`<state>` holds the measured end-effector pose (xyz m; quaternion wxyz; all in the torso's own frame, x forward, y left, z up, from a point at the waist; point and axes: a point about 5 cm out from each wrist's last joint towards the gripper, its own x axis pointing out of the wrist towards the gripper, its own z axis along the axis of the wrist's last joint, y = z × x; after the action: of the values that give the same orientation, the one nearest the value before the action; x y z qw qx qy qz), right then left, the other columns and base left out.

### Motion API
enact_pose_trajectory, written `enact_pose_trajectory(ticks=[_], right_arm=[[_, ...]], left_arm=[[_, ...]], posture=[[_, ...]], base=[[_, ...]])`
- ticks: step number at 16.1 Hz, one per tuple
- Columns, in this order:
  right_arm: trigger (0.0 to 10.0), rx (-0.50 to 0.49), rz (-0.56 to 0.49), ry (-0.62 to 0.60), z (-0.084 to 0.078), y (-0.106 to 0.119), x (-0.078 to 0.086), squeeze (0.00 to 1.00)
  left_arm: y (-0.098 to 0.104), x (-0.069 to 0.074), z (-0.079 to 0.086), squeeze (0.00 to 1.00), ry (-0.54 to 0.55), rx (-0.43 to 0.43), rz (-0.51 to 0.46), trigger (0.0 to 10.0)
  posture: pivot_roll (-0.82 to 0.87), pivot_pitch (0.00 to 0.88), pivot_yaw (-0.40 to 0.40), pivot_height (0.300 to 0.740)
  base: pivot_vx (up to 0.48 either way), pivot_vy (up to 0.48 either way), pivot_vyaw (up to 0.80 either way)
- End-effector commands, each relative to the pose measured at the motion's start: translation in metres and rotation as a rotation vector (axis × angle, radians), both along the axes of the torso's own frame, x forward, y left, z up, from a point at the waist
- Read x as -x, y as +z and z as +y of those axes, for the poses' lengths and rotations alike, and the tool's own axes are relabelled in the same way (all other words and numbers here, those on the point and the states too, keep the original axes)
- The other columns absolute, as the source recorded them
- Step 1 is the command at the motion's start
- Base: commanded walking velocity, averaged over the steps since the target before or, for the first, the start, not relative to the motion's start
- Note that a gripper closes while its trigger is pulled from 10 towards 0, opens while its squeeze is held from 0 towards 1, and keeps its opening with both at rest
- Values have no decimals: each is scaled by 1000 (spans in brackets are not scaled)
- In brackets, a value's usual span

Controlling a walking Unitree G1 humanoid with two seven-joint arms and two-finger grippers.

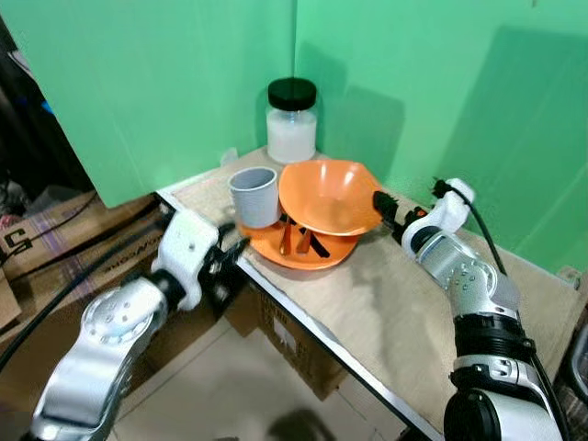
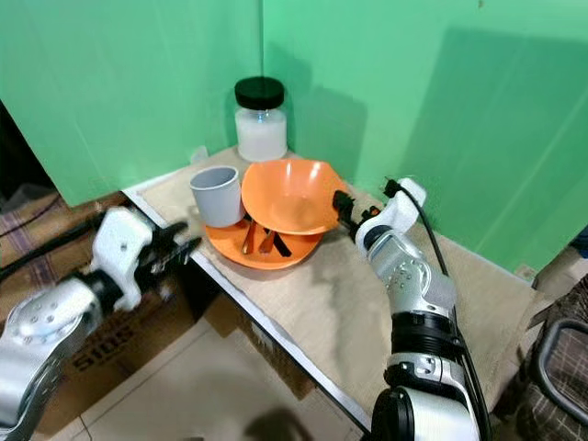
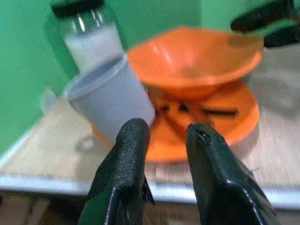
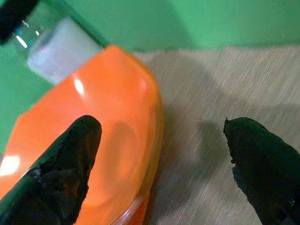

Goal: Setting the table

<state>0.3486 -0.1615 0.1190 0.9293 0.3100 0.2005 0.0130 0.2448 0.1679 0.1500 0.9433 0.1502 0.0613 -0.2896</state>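
An orange bowl (image 1: 331,193) rests tilted on an orange plate (image 1: 299,253) near the table's far corner. A grey cup (image 1: 254,195) stands on the plate's left side, and small orange and dark utensils (image 1: 296,237) lie on the plate under the bowl. My right gripper (image 1: 381,204) is open at the bowl's right rim; in the right wrist view the gripper (image 4: 164,140) has the bowl (image 4: 108,136) edge between its spread fingers. My left gripper (image 1: 234,248) hovers open at the table's front edge, just before the plate (image 3: 220,117) and cup (image 3: 110,101), holding nothing.
A glass jar with a black lid (image 1: 292,124) stands behind the dishes in the corner. Green walls close off the back and the right. The beige table (image 1: 404,312) stretches right and toward me. Cardboard boxes (image 1: 294,340) sit under the table and on the floor to the left.
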Motion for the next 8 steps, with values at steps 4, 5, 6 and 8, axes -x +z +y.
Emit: enact_pose_trajectory(ticks=[4,5,6,8], right_arm=[[10000,-67,50,51,11,-1,-5,0],[10000,-84,72,75,15,-2,-4,0],[10000,-104,84,84,17,-3,-3,0],[5608,-133,108,113,20,-3,-3,0]], left_arm=[[2,6,-2,0,-42,2,8,10000],[1,6,-2,0,-46,2,10,10000],[1,6,-3,0,-50,2,11,10000],[2,5,-3,0,-54,0,10,10000]], posture=[[121,0,-30,740],[120,0,-31,740],[120,0,-30,740],[119,0,-29,740]], base=[[0,0,0],[0,0,0],[0,0,0],[0,0,0]])
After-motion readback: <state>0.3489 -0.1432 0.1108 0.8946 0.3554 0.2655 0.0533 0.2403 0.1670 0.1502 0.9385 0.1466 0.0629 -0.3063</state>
